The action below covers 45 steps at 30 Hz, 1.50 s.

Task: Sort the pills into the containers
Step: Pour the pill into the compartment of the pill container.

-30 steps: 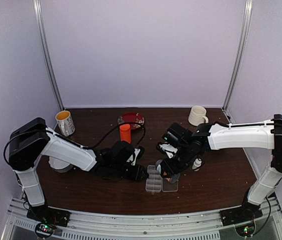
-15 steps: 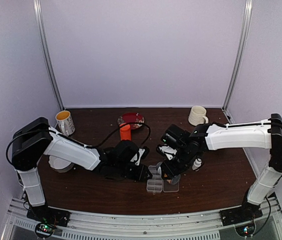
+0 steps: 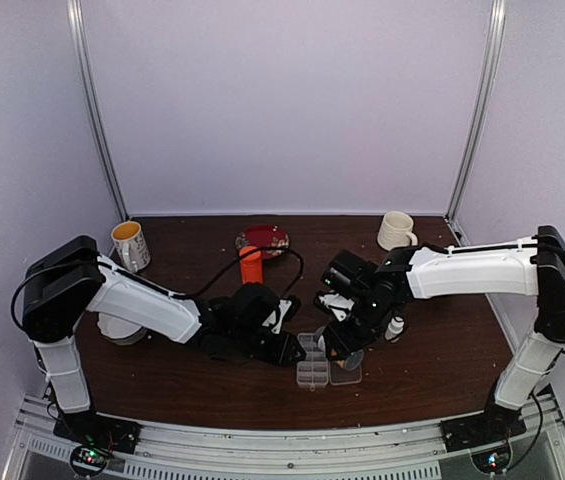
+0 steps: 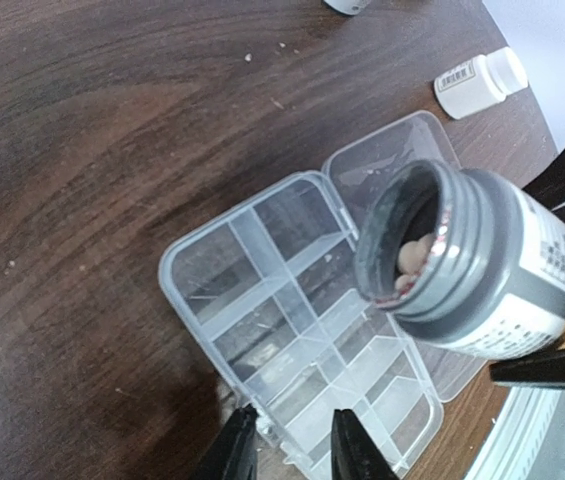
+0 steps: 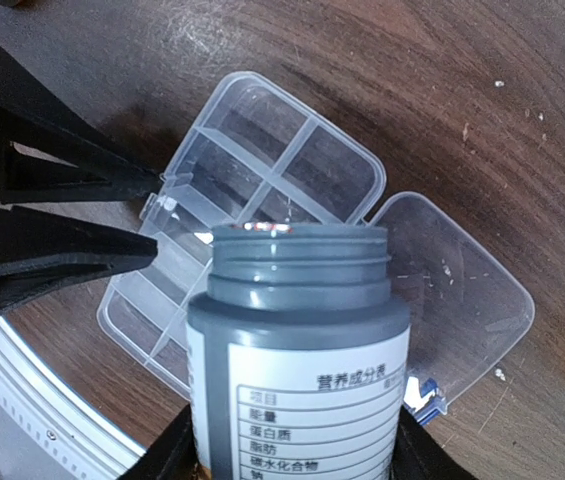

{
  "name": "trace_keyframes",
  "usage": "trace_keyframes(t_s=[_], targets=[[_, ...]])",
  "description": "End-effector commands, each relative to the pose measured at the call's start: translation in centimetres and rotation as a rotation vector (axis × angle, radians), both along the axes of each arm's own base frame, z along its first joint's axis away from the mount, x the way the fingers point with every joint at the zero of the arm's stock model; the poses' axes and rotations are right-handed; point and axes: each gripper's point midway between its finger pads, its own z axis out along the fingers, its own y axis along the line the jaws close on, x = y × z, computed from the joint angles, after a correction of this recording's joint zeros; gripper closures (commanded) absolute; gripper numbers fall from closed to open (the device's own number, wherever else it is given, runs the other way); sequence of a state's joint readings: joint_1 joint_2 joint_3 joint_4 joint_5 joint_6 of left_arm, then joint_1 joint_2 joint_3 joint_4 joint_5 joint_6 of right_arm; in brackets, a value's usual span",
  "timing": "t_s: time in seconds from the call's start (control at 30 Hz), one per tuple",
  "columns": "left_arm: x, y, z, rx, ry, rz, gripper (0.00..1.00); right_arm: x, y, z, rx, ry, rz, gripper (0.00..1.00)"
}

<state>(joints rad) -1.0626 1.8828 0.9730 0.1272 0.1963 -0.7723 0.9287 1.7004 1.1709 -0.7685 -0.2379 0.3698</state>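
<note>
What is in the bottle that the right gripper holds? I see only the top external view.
Observer: Cream pills sit just inside the open mouth of the grey bottle, which the right gripper clamps.
Operator: Are any sorted yet?
Observer: None shows in the visible compartments of the clear organiser box.
Operator: And the other arm?
Observer: The left gripper has its fingers astride the box's edge; whether they pinch it, I cannot tell.
</note>
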Motion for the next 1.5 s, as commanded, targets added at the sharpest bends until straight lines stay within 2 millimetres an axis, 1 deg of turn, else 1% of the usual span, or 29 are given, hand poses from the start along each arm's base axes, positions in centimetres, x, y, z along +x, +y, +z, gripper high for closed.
trace_keyframes(t_s=[0.0, 0.03, 0.07, 0.13, 0.17, 0.2, 0.27, 0.33, 0.43, 0.5, 0.53, 0.6, 0.63, 0.7, 0.73, 0.8, 0.83, 0.87, 0.97, 1.07, 1.13, 1.17, 1.27, 1.33, 1.37, 1.4, 1.47], targets=[[0.3, 0.5, 1.5, -0.049, -0.068, 0.026, 0.71, 0.2, -0.6, -0.1, -0.049, 0.017, 0.006, 1.0], [0.4, 0.7, 1.8, -0.059, -0.079, 0.033, 0.7, 0.0, -0.6, -0.1, -0.058, 0.027, 0.013, 1.0], [0.4, 0.9, 2.0, -0.067, -0.086, 0.037, 0.69, 0.0, -0.3, 0.3, -0.032, 0.024, 0.01, 1.0], [0.4, 1.2, 2.4, -0.087, -0.101, 0.051, 0.67, 0.4, 0.0, 1.2, 0.009, -0.013, -0.011, 1.0], [0.4, 1.5, 2.5, -0.097, -0.107, 0.059, 0.66, 0.7, -0.3, 1.2, -0.012, -0.029, -0.02, 1.0], [0.5, 1.6, 2.9, -0.111, -0.116, 0.069, 0.65, 0.7, -0.8, 1.0, -0.052, -0.012, -0.016, 1.0], [0.4, 1.9, 3.3, -0.13, -0.128, 0.075, 0.63, 0.0, -0.8, 0.5, -0.08, 0.037, 0.016, 1.0], [0.4, 2.0, 3.2, -0.132, -0.128, 0.075, 0.63, 0.0, -0.4, 0.9, -0.054, 0.033, 0.014, 1.0], [0.4, 1.9, 3.3, -0.138, -0.129, 0.073, 0.63, 0.3, -1.2, 0.4, -0.122, 0.03, 0.018, 1.0], [0.3, 2.0, 3.3, -0.137, -0.131, 0.075, 0.63, 0.2, -0.6, 1.1, -0.069, 0.025, 0.019, 1.0], [0.3, 2.1, 3.3, -0.138, -0.131, 0.077, 0.63, 0.4, -0.4, 1.4, -0.05, 0.008, 0.008, 1.0], [0.3, 2.1, 3.3, -0.143, -0.134, 0.078, 0.63, 0.8, -1.1, 0.9, -0.098, -0.003, -0.002, 1.0], [0.4, 2.1, 3.4, -0.147, -0.136, 0.078, 0.63, 0.7, -1.5, 0.6, -0.132, 0.017, 0.015, 1.0], [0.3, 2.0, 3.5, -0.15, -0.135, 0.073, 0.63, 0.2, -0.9, 0.6, -0.105, 0.036, 0.029, 1.0], [0.2, 2.1, 3.4, -0.15, -0.135, 0.072, 0.63, 0.3, -0.7, 1.0, -0.082, 0.025, 0.024, 1.0], [0.3, 2.1, 3.2, -0.144, -0.129, 0.077, 0.62, 0.5, -0.9, 0.7, -0.1, 0.02, 0.023, 1.0], [0.3, 2.1, 3.1, -0.138, -0.127, 0.079, 0.62, 0.4, -1.3, 0.4, -0.136, 0.036, 0.036, 1.0], [0.4, 2.1, 3.0, -0.134, -0.126, 0.078, 0.63, 0.2, -1.3, 0.4, -0.144, 0.048, 0.045, 1.0], [0.3, 2.0, 3.1, -0.138, -0.126, 0.076, 0.62, 0.4, -0.7, 1.1, -0.087, 0.021, 0.028, 1.0], [0.3, 2.1, 3.1, -0.141, -0.128, 0.077, 0.62, 0.4, -1.5, 0.4, -0.167, 0.042, 0.045, 1.0], [0.2, 2.0, 3.2, -0.143, -0.128, 0.072, 0.62, 0.4, -0.7, 1.0, -0.112, 0.038, 0.044, 1.0], [0.2, 2.1, 3.1, -0.142, -0.127, 0.072, 0.62, 0.4, -0.6, 1.1, -0.1, 0.034, 0.037, 1.0], [0.2, 2.1, 3.1, -0.145, -0.127, 0.074, 0.62, 0.6, -1.3, 0.7, -0.16, 0.033, 0.042, 1.0], [0.2, 2.1, 3.1, -0.142, -0.127, 0.073, 0.62, 0.5, -0.6, 1.5, -0.108, 0.029, 0.043, 1.0], [0.2, 2.1, 3.1, -0.143, -0.127, 0.072, 0.62, 0.8, -0.4, 2.1, -0.084, 0.007, 0.034, 1.0], [0.2, 2.1, 3.1, -0.144, -0.127, 0.073, 0.62, 1.1, -0.4, 2.3, -0.084, -0.016, 0.026, 1.0], [0.3, 2.0, 3.1, -0.145, -0.126, 0.073, 0.62, 1.3, -1.2, 1.8, -0.155, -0.006, 0.04, 1.0]])
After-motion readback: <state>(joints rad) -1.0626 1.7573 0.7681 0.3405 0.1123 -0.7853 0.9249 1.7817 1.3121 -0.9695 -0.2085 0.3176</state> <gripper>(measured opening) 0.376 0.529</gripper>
